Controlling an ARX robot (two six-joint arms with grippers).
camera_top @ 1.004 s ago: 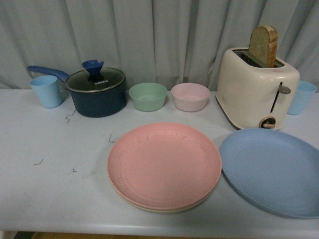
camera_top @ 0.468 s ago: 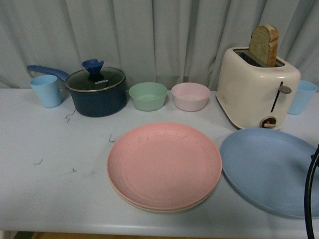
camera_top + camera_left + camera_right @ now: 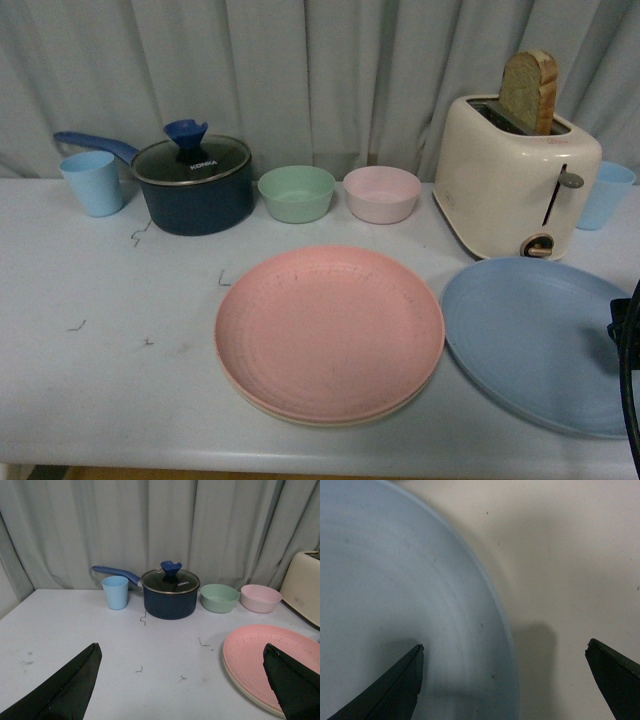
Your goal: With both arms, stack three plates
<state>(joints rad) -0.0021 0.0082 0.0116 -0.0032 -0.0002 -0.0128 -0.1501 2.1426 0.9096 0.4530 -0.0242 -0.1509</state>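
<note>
At near ctr of the worktop (image 3: 100, 390), the pink plate (image 3: 330, 330) is lying on top of the beige plate (image 3: 330, 421), w/ only the beige rim showing along the near edge. Just to the right, the light blue plate (image 3: 540, 345) is lying flat on its own, on the near side of the toaster (image 3: 515, 180); can't tell if its rim is touching the stack.

Over that plate's right rim the right end effector (image 3: 505, 645) is hovering, spread wide & holding nothing, w/ one finger over the plate and the other over bare worktop.

Left of the pink plate, the left end effector (image 3: 181, 649) is hanging above the worktop, also spread wide, nothing btwn its fingers.

Along the far side a blue cup (image 3: 92, 182), dark lidded pot (image 3: 195, 185), mint bowl (image 3: 297, 193) & pink bowl (image 3: 382, 194) are standing in a row.
</note>
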